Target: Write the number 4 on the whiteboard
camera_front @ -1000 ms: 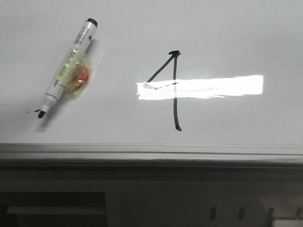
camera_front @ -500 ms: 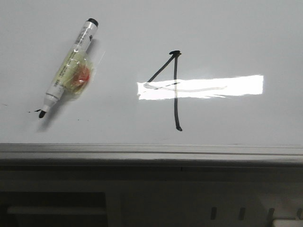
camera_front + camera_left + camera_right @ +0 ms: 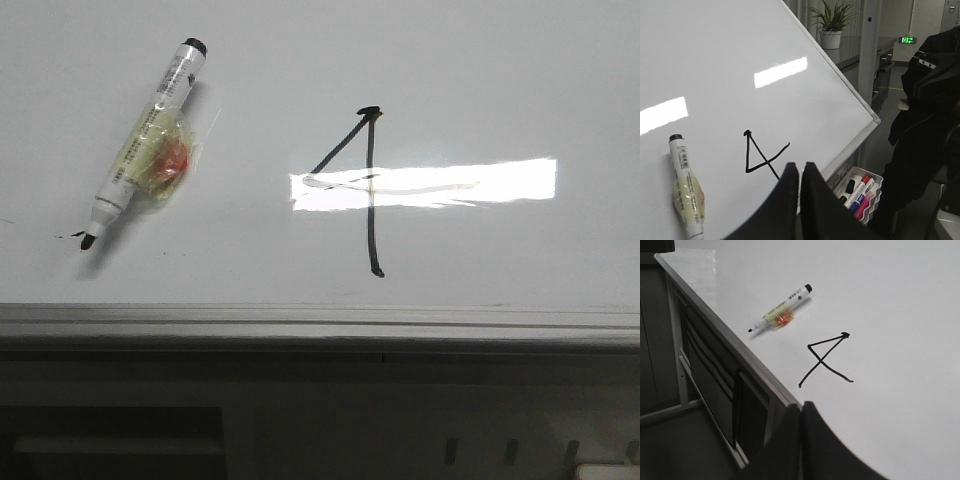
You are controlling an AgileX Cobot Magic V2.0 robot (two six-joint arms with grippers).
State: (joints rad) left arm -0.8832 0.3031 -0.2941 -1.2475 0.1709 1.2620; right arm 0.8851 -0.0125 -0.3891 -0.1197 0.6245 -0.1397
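Note:
The whiteboard (image 3: 500,80) lies flat and fills most of the front view. The number 4 (image 3: 368,190) is drawn on it in black strokes; it also shows in the left wrist view (image 3: 757,155) and the right wrist view (image 3: 826,360). A black-tipped marker (image 3: 145,140) with tape round its middle lies uncapped on the board to the left of the 4. My left gripper (image 3: 800,167) is shut and empty, off the board near its edge. My right gripper (image 3: 801,407) is shut and empty, by the board's grey edge rail (image 3: 740,355). Neither gripper shows in the front view.
A white tray (image 3: 860,192) with several markers hangs below the board's edge. A dark jacket on a chair (image 3: 925,115) stands beyond the corner. A small black smudge (image 3: 70,236) sits by the marker's tip.

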